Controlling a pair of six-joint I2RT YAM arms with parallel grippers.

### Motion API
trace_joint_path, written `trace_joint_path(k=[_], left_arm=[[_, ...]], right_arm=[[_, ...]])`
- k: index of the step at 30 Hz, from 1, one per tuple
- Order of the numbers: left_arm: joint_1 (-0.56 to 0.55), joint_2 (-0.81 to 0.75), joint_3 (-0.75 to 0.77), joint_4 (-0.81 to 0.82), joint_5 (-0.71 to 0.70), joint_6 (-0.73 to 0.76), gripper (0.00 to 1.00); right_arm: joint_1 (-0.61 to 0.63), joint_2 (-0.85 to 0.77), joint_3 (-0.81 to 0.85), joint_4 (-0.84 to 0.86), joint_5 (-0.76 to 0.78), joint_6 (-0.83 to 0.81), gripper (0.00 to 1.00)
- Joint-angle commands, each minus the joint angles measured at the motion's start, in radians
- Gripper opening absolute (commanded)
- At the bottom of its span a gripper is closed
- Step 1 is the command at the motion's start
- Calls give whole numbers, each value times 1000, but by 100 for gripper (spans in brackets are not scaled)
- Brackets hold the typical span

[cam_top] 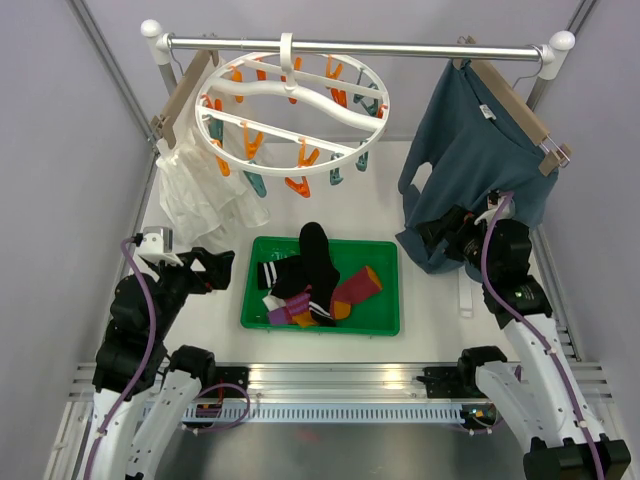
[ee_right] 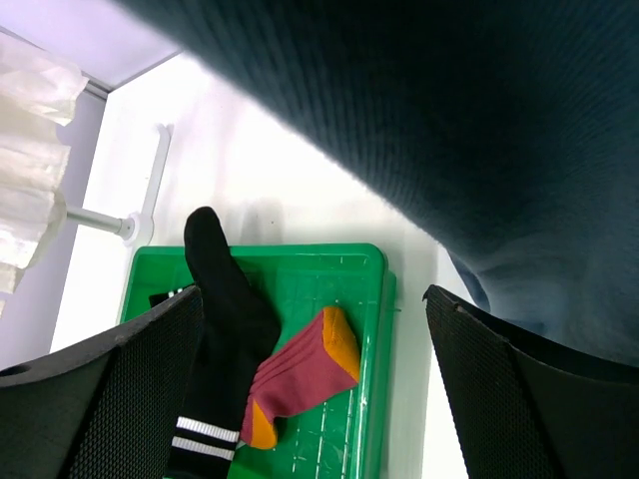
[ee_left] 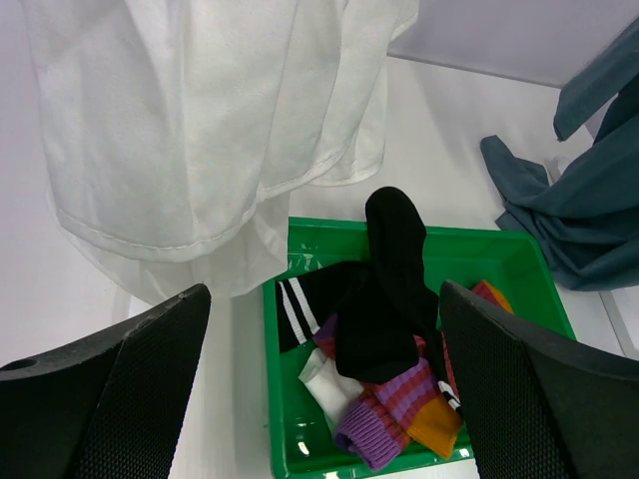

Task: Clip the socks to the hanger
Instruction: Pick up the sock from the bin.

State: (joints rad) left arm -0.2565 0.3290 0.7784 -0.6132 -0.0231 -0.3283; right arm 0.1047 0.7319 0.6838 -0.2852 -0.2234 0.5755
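Several socks lie piled in a green tray (cam_top: 320,327): two black ones with white stripes (cam_top: 275,275) and a maroon-and-orange one (cam_top: 357,290). The left wrist view also shows a white sock (ee_left: 329,384) and a purple-cuffed striped sock (ee_left: 399,409) in the tray (ee_left: 275,399). The round white hanger (cam_top: 290,110) with orange and teal clips hangs from the rail above, with no sock on it. My left gripper (cam_top: 215,268) (ee_left: 324,399) is open and empty left of the tray. My right gripper (cam_top: 445,235) (ee_right: 315,389) is open and empty right of the tray, against the shirt.
A white sheer garment (cam_top: 200,195) on a wooden hanger hangs at the left, close above my left gripper. A teal shirt (cam_top: 480,150) on a wooden hanger hangs at the right, its hem above the table. The metal rail (cam_top: 400,47) spans the back.
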Motion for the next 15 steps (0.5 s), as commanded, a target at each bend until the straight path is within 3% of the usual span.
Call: trace_joint_path(k=[1, 6, 11, 14, 15], left_arm=[[5, 7, 1, 1, 12, -14, 100], [5, 2, 1, 0, 14, -14, 100], [5, 4, 2, 3, 17, -14, 100], [5, 2, 1, 3, 18, -14, 100], [5, 2, 1, 4, 18, -14, 100]], right_arm=[[-3, -22, 8, 0, -7, -6, 98], [-3, -49, 23, -45, 4, -29, 98], [4, -66, 19, -39, -80, -26, 98], [82, -54, 8, 7, -71, -2, 98], [123, -33, 11, 8, 5, 4, 98]])
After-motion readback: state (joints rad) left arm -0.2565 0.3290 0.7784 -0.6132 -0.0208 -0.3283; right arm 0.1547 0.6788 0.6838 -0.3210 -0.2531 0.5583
